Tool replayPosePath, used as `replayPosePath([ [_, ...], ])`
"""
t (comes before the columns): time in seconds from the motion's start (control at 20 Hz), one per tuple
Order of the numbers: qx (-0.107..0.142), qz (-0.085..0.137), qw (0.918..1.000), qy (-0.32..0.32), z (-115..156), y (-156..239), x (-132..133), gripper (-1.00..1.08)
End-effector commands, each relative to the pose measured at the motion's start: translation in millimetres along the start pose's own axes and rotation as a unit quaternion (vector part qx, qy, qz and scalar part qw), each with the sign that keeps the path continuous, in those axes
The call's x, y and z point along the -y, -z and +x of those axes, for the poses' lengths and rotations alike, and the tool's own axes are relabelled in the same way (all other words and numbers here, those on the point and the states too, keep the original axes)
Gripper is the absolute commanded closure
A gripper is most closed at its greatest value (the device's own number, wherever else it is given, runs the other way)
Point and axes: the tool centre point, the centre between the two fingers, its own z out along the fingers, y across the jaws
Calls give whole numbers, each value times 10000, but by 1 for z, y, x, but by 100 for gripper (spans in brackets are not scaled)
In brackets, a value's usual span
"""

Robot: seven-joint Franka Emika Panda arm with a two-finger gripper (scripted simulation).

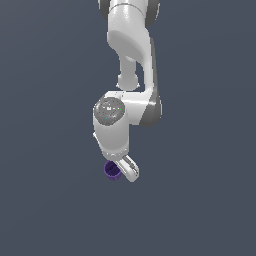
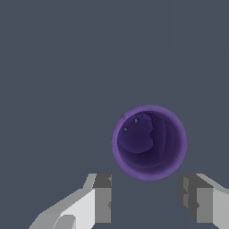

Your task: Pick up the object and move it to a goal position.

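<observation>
I have the gripper [image 2: 145,201] spread wide, holding nothing; in the wrist view both fingers [image 2: 103,199] stand apart with a gap between them about as broad as the cup [image 2: 149,142] itself. The cup is a small dark purple one, standing upright on the plain grey floor [image 1: 50,200], its hollow mouth facing the wrist camera. It sits just ahead of the fingertips, not yet between them, and nothing touches it. From the exterior view the cup [image 1: 112,170] peeks out beside the gripper [image 1: 125,171], partly hidden by the white arm [image 1: 131,45] above.

I judge this to be the approach before the grasp. To do it well, I want the cup centred in the gap, so I would shift the hand until the rim sits squarely between the pads, then lower straight down. The clearance on each side looks thin, so any sideways drift risks nudging the cup over. I cannot see a goal marker in either view.
</observation>
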Motion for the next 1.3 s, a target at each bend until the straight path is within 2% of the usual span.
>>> replayPosePath([
  [0.0, -2, 4, 9993, -370, 6, -5, 4, -20],
  [0.3, -9, 12, 9939, -1107, 18, -15, 11, -20],
  [0.6, -16, 17, 9876, -1572, 24, -22, 15, -20],
  [0.9, -19, 20, 9840, -1781, 27, -26, 18, -20],
  [1.25, -19, 19, 9840, -1779, 27, -34, 17, -20],
])
